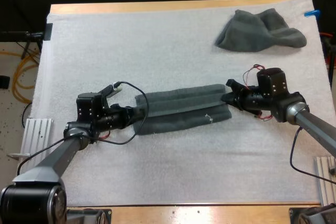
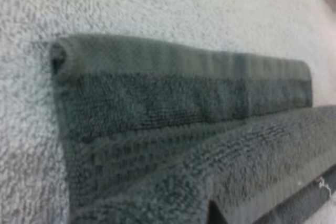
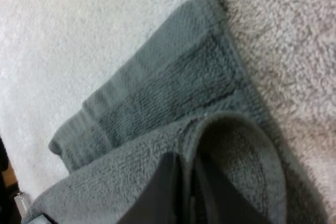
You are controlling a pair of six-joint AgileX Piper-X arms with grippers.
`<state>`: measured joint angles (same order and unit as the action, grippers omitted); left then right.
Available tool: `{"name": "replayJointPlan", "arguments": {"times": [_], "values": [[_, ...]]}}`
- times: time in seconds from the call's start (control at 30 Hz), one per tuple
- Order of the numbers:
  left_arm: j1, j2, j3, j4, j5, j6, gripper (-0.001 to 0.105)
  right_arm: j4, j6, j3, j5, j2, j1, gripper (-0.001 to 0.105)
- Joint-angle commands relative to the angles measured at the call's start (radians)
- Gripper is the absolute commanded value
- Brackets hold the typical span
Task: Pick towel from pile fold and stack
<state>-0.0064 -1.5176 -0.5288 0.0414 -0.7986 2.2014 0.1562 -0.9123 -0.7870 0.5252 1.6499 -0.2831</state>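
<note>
A dark grey-green towel (image 1: pixel 181 111) lies in a long folded strip across the middle of the white mat (image 1: pixel 157 51). My left gripper (image 1: pixel 135 114) is at its left end and shut on the towel's upper layer. In the left wrist view that layer (image 2: pixel 236 166) rises close and hides the fingers. My right gripper (image 1: pixel 227 98) is at the strip's right end. Its black fingers (image 3: pixel 163 187) pinch a rolled fold of the towel (image 3: pixel 173 87) between them. A second, crumpled towel (image 1: pixel 260 31) sits at the mat's far right.
Bare mat stretches in front of the strip and across the far left. A ribbed metal block (image 1: pixel 38 129) lies off the mat's left edge near my left arm. The wooden table edge (image 1: pixel 157 7) runs along the far side.
</note>
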Motion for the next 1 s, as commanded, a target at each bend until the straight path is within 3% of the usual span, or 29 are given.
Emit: {"name": "replayJointPlan", "arguments": {"times": [0.0,0.23,0.33,0.43,0.5,0.57,0.63,0.8,0.97], "values": [[0.004,-0.003,0.0,-0.019,-0.009,-0.008,0.0,-0.003,-0.004,-0.007,-0.025,-0.003,0.001,0.0],[0.004,-0.012,0.0,-0.093,-0.022,-0.004,0.001,-0.003,-0.005,-0.007,-0.003,-0.003,0.001,0.0],[0.004,-0.012,0.0,-0.099,-0.022,-0.005,0.01,-0.018,-0.011,-0.007,0.042,-0.004,0.001,0.006],[0.004,-0.012,0.0,-0.098,-0.022,-0.007,0.025,-0.053,-0.01,-0.007,0.054,-0.006,0.001,0.032],[0.004,-0.012,0.0,-0.102,-0.022,-0.007,0.037,-0.099,-0.007,-0.007,0.061,-0.006,0.001,0.058],[0.004,-0.012,0.0,-0.125,-0.022,-0.007,0.047,-0.177,-0.008,-0.007,0.064,-0.006,0.001,0.074],[0.004,-0.012,0.0,-0.162,-0.032,-0.007,0.049,-0.26,-0.01,-0.007,0.064,-0.006,0.001,0.075],[0.004,-0.012,-0.045,-0.27,-0.083,0.023,0.049,-0.497,-0.01,-0.007,0.064,-0.014,0.001,0.065],[0.004,0.017,-0.117,-0.28,-0.202,0.023,0.049,-0.514,-0.032,-0.008,0.064,-0.06,0.001,0.065]]}}
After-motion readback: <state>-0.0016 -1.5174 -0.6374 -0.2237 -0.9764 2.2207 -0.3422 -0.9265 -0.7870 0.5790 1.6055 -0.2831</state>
